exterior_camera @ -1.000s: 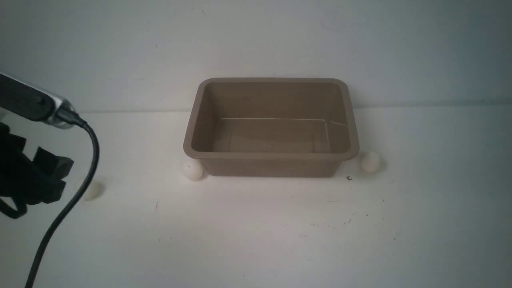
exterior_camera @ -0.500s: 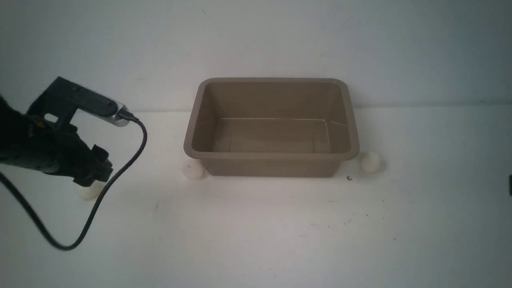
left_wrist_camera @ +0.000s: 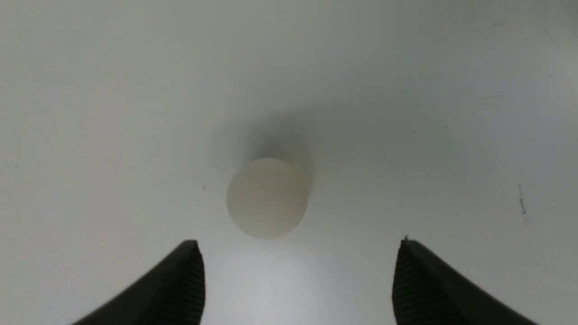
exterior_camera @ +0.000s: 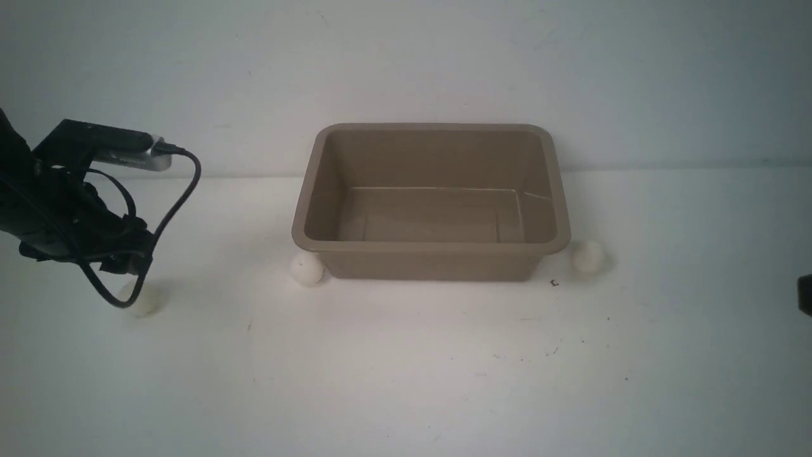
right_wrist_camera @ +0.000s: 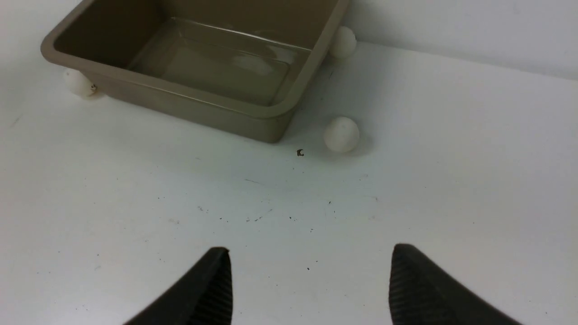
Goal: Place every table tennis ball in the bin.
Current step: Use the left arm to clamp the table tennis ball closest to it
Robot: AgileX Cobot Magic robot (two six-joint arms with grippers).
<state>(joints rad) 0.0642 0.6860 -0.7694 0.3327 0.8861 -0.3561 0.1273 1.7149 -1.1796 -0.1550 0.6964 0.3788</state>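
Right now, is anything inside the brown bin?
Nothing shows inside the bin, only its bare floor. Its near wall covers a thin strip of that floor. The left corner ball, right corner ball and far-left ball all lie outside it.

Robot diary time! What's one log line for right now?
bin: empty | left gripper: open, above leftmost ball, no grip yet | right gripper: open, holding nothing

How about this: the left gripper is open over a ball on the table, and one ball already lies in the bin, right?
No: the bin is empty, as the front view shows. The left gripper is indeed open over a ball on the table.
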